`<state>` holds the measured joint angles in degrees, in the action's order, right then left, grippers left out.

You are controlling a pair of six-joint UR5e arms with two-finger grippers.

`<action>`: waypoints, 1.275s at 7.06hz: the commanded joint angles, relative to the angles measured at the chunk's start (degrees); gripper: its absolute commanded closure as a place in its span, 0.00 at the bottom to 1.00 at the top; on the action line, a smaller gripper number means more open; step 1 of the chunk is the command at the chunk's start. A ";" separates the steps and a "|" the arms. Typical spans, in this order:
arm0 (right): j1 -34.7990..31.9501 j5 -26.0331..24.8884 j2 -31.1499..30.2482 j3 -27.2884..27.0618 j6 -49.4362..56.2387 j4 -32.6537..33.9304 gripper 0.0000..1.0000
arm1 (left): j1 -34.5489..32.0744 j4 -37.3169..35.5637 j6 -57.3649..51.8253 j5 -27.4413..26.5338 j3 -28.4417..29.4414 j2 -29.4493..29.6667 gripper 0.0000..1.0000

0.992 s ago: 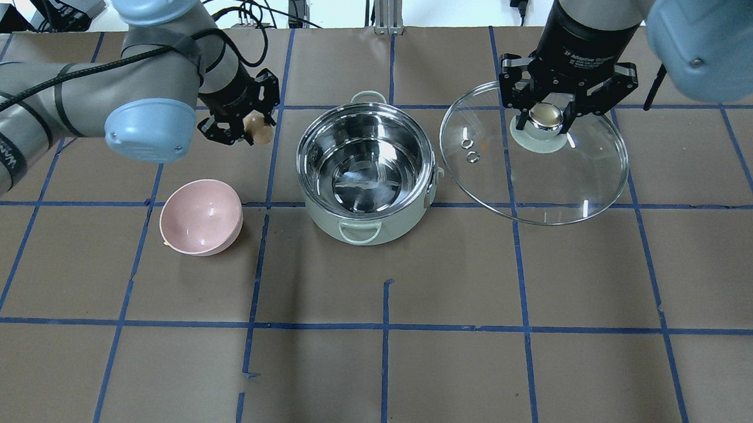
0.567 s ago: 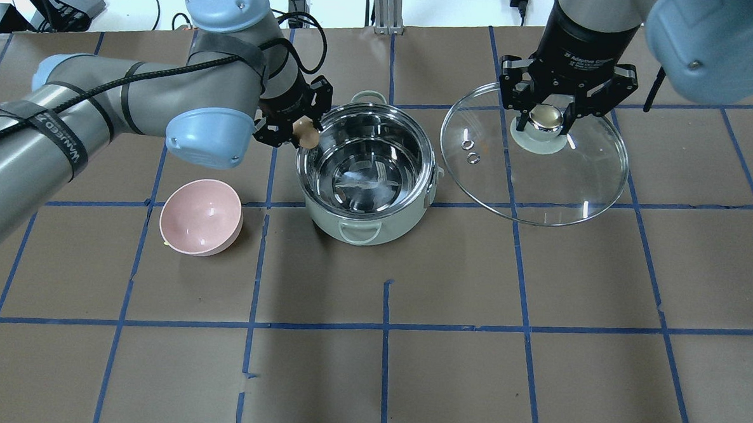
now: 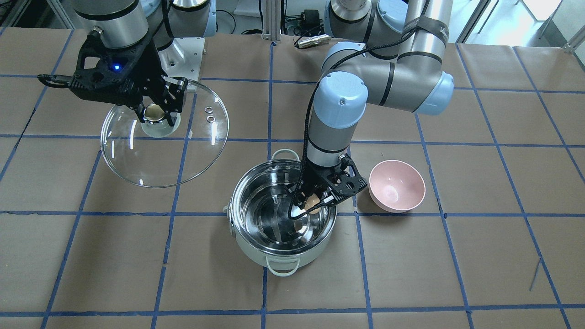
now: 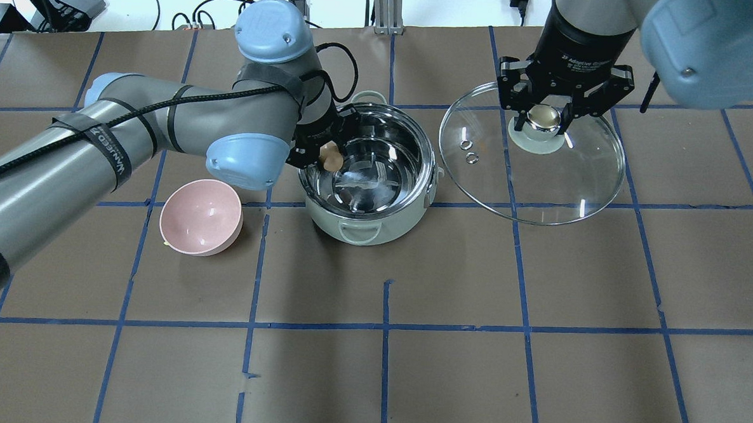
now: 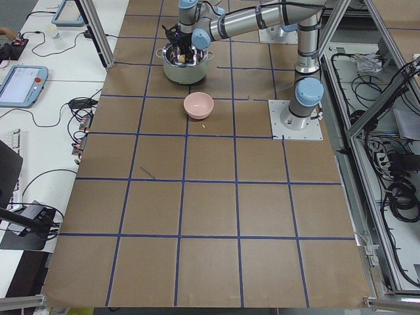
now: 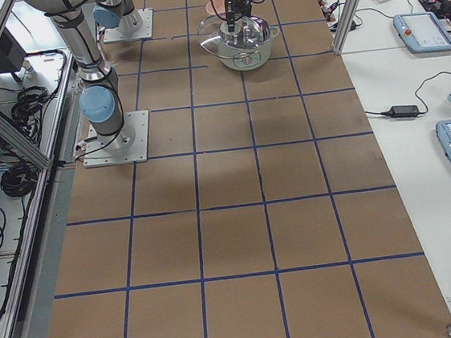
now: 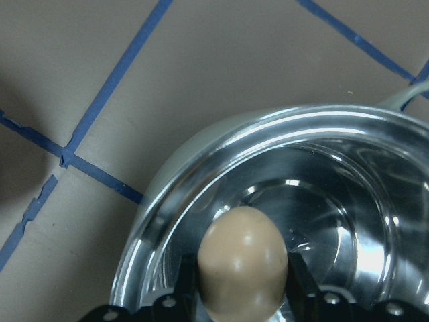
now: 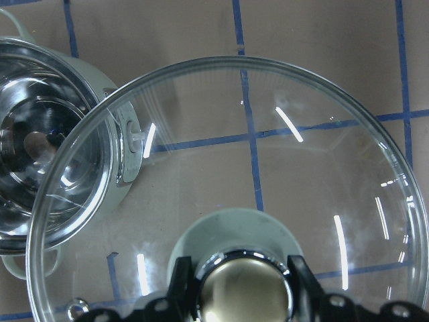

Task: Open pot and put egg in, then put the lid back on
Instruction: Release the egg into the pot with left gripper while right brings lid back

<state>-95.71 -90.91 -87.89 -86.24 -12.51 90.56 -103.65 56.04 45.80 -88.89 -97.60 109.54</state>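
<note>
From the left, a single round pink bowl (image 4: 201, 216) sits on the brown, blue-taped table (image 4: 382, 364), near the one pale mint-white, steel-lined pot (image 4: 395, 228) with its two loop handles. The left gripper (image 4: 328, 155) reaches in over the pot's left rim, clenched on the one small tan oval egg (image 4: 332, 157), which hangs over the shiny inside. To the right, the right gripper (image 4: 544, 120) clasps the cream-gold knob (image 4: 544, 117) of the one round clear glass lid (image 4: 543, 180) with two metal vent rings (image 4: 468, 149), apart from the pot.
</note>
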 commanded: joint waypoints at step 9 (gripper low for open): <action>-9.98 7.43 11.75 2.13 -12.06 14.80 0.86 | 18.43 25.37 -23.14 4.59 5.31 -17.40 0.26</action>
<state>-101.71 -83.12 -80.05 -84.69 -20.53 101.72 -91.04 73.07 30.59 -86.00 -92.60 96.89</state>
